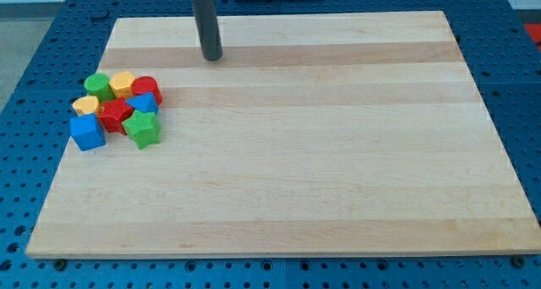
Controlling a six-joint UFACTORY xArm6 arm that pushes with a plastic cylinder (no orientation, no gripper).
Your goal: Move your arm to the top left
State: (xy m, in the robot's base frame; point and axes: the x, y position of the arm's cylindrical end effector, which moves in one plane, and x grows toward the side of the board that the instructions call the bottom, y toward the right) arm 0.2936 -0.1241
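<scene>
My dark rod comes down from the view's top, and my tip (211,57) rests on the wooden board (321,154) near its top edge, left of centre. A tight cluster of blocks lies at the board's left side, below and to the left of my tip and apart from it: a green cylinder (99,86), a yellow block (122,83), a red cylinder (147,89), a small yellow block (85,105), a red star-like block (116,113), a small blue block (146,102), a blue cube (87,131) and a green star-like block (143,128).
The board lies on a blue perforated table (34,69) that shows on all sides. The board's top left corner (116,23) is to the left of my tip.
</scene>
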